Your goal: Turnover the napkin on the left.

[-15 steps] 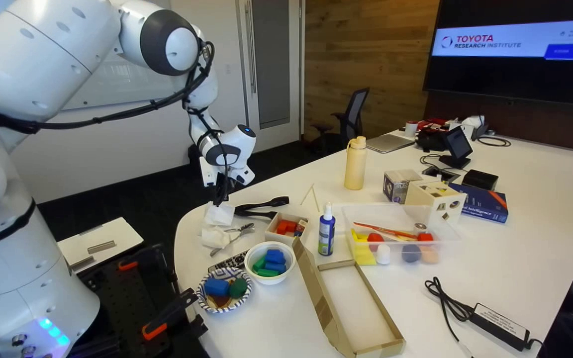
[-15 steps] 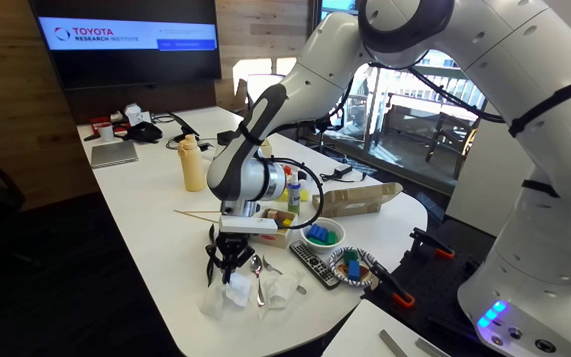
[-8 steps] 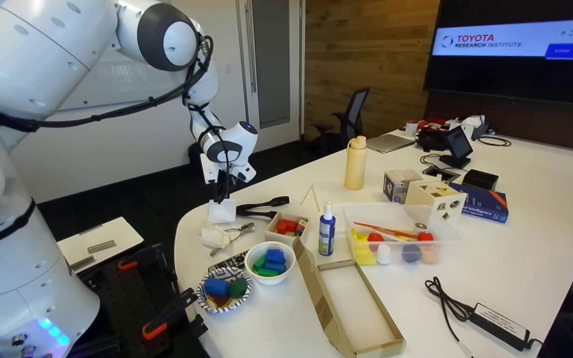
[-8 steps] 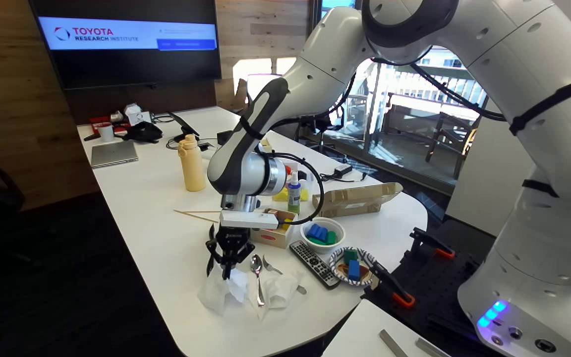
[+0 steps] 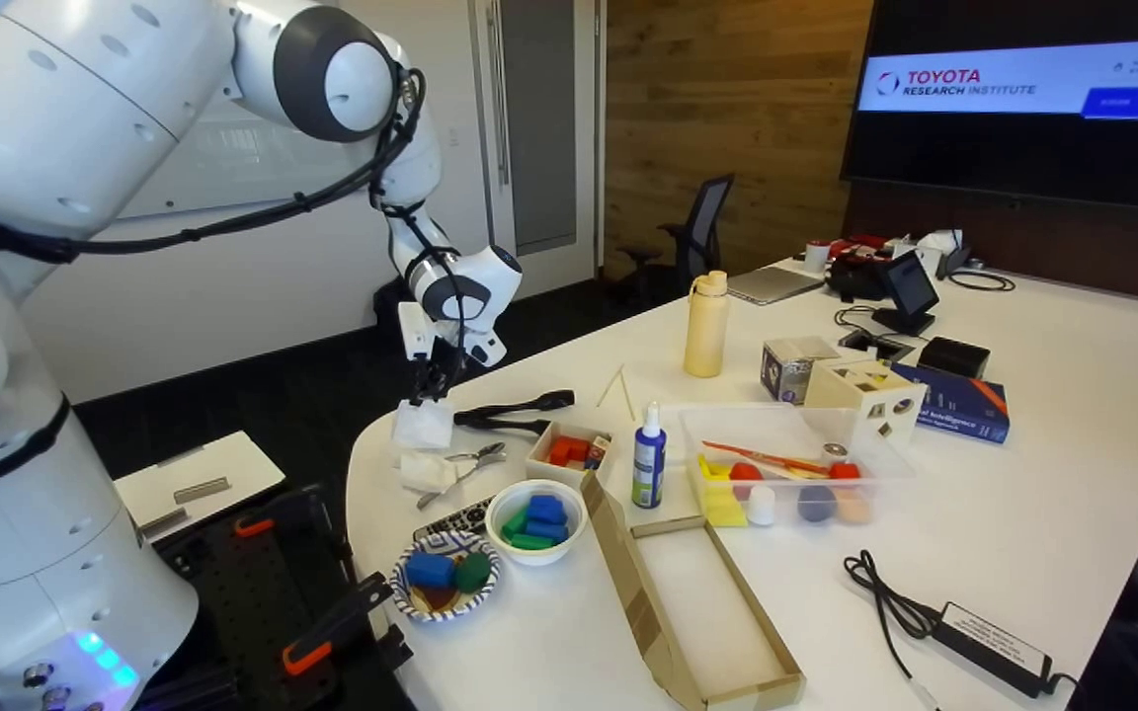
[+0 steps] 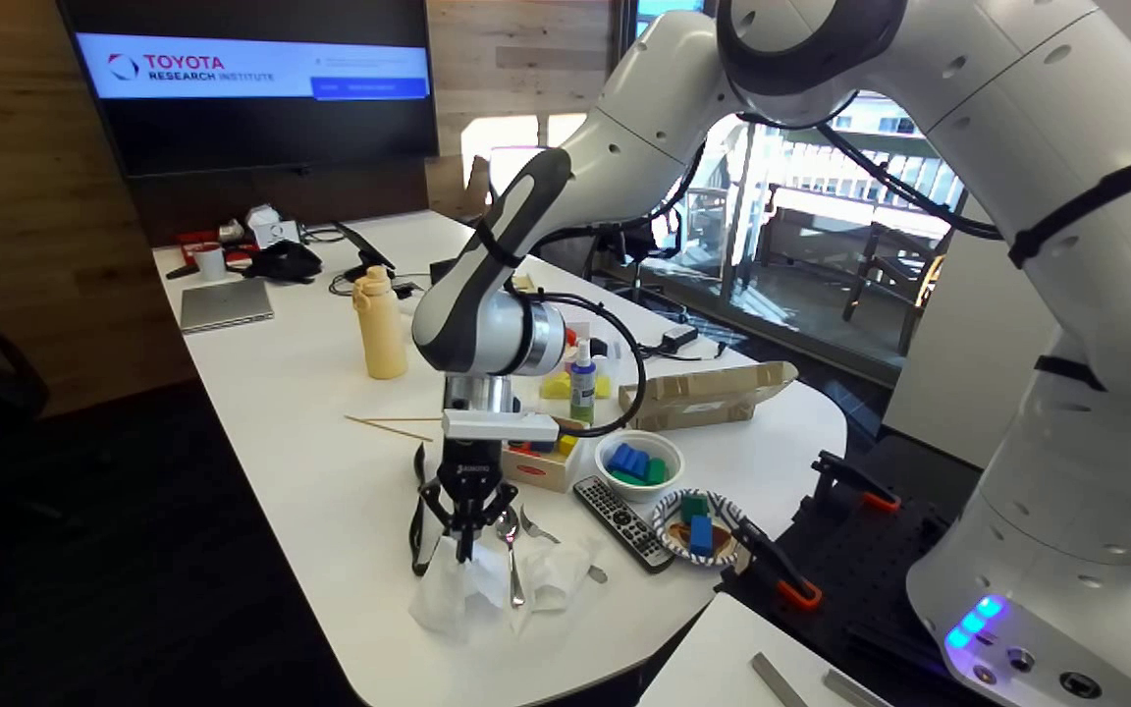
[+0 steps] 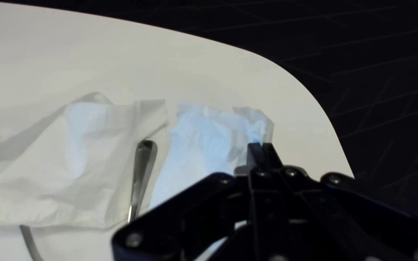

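Task item first: mark crumpled thin white paper napkin [image 7: 198, 148] at the very tips of black 2-fingered tool [image 7: 262, 148]. In wrist view, see fingertips [image 7: 254, 153] pressed together on a bunched edge of the napkin; log tool as closed, gripping the napkin. Read most of it as spread to the left of the fingertips, with a part hidden behind the tool. In both exterior views, place the tool above, at the napkin's top edge, with the rest spread below, over the glossy white worktop [image 6: 330, 491]. Cannot tell how much of it touches the worktop.

Just beside the napkin, note slim silver metal spoon [image 7: 144, 159], handle lying between it and a wrinkled white paper 2nd napkin [image 7: 85, 195]. Read silver metal fork [image 6: 538, 528] as partly covered by the 2nd napkin. To the right of the gripped napkin in an exterior view, add long black tongs [image 5: 541, 402], near the tool; cannot tell if touching the napkin.

In an exterior view, list light wooden box [image 6: 538, 473] just behind the tool, plus long black button-covered remote control [image 6: 622, 525] near the box. Also list round white bowl [image 5: 535, 557] holding blue and green blocks [image 5: 547, 511], well apart from the napkin. Above the tool, tag white jointed arm [image 6: 615, 177].
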Action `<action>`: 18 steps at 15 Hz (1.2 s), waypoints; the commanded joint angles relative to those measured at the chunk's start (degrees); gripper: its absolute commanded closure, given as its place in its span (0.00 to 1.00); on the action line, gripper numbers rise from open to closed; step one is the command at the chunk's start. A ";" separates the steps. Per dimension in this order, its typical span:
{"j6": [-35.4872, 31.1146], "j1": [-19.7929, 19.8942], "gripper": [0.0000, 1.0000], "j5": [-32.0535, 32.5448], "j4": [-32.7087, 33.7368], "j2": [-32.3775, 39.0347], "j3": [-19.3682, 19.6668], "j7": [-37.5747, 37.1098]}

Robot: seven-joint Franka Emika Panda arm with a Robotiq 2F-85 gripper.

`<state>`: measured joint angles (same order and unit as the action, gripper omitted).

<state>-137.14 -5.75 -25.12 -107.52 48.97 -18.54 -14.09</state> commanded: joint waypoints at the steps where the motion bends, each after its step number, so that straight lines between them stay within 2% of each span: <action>1: 5.89 -2.40 1.00 -0.62 2.73 -0.09 2.75 -3.40; 3: 7.78 -4.27 1.00 0.34 4.75 0.80 4.56 -6.04; 4: 8.78 -5.27 0.73 0.80 5.71 1.33 5.41 -7.35; 5: 9.26 -6.24 0.72 1.18 6.48 1.68 6.20 -8.48; 7: 10.79 -7.79 0.59 1.70 7.97 2.45 7.35 -10.39; 12: 13.50 -10.46 0.20 2.72 10.94 4.23 8.93 -13.45; 15: 14.52 -11.14 0.00 2.84 12.27 5.30 9.46 -14.98; 18: 14.09 -11.79 0.00 3.09 12.24 5.81 10.23 -16.36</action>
<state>-124.83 -16.32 -23.00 -96.83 54.12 -9.52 -27.74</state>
